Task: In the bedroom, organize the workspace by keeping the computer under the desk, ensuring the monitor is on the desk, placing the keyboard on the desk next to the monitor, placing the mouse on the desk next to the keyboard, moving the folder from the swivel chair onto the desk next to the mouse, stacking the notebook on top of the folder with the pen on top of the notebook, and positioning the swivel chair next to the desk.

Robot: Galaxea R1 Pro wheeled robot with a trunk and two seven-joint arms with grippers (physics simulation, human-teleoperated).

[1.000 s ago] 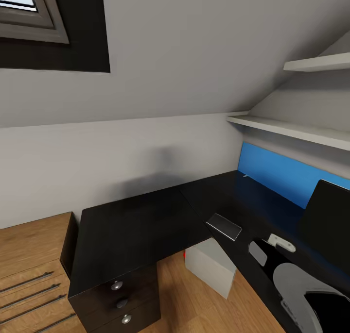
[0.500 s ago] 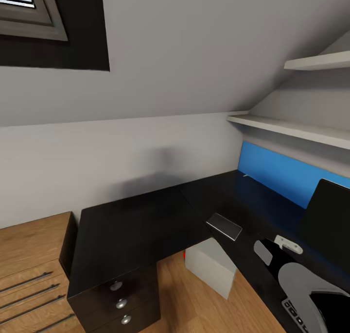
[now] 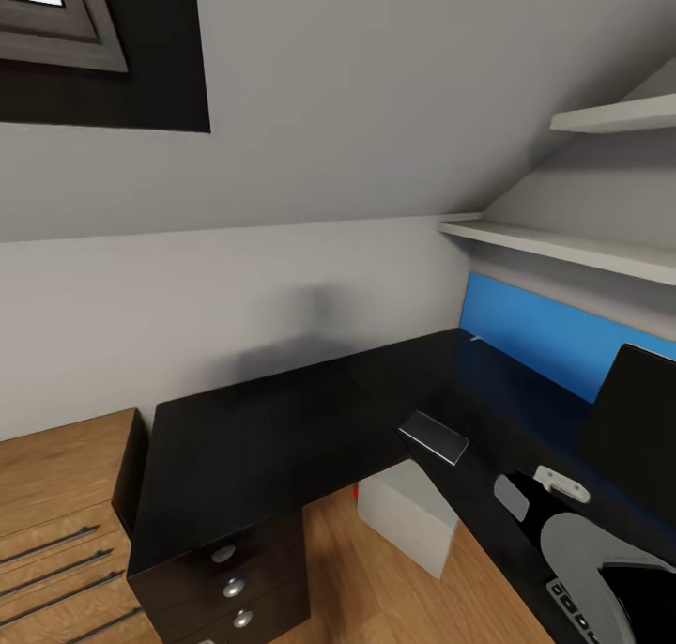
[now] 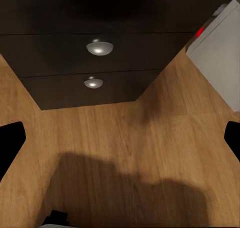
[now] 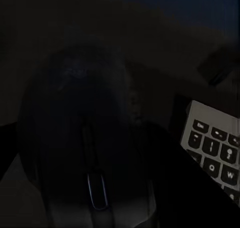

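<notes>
**Mouse placement beside the keyboard, seen at the desk's right wing**

Nearest, the mouse (image 5: 87,138) is seen close up in the right wrist view, dark and low over the black top, with the keyboard (image 5: 212,148) just beside it. Whether the right claw is clamped on the mouse cannot be told, the view being too dark. The step in hand is judged to be setting the mouse down next to the keyboard. A flat, level lowering is advised, with a small gap kept from the keys so that neither is nudged.

The left gripper (image 4: 120,138) is held wide apart and empty above the wood floor (image 4: 165,118), facing the drawers (image 4: 100,53).

Further off, the computer (image 3: 408,517) is seen under the desk (image 3: 253,447). A flat dark item, probably the notebook (image 3: 433,437), is seen at the inner corner's front edge. The monitor (image 3: 634,419) is placed towards the rear edge. Ample bare room is offered by the left wing.
</notes>
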